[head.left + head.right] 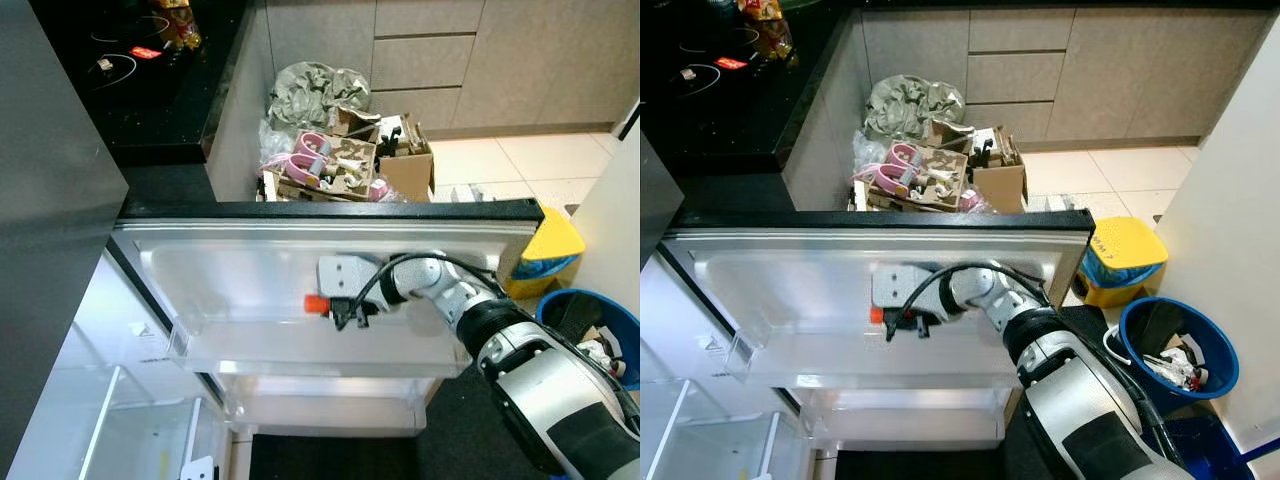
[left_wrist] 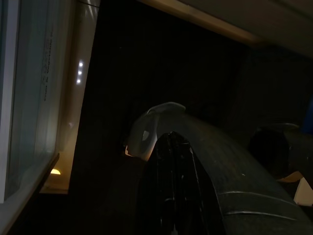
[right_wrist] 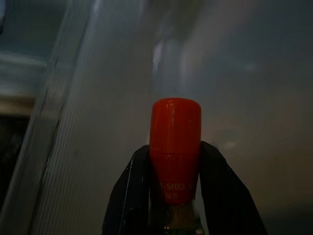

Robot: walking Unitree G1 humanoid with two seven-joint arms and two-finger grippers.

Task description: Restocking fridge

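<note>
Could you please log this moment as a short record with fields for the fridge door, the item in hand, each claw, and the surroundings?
fridge door: open, its clear door shelf facing the camera
item: bottle with a red cap, lying roughly sideways, cap toward the robot's left
right claw: shut on the bottle's neck, reaching in over the door shelf
left claw: in a dark view beside the fridge; finger state unclear
surroundings: cardboard box of clutter behind the door, yellow bin and blue bucket to the robot's right

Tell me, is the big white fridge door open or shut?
Open. The white fridge door is swung wide, its clear plastic shelves facing up, while the right gripper holds a red-capped bottle there.
</note>
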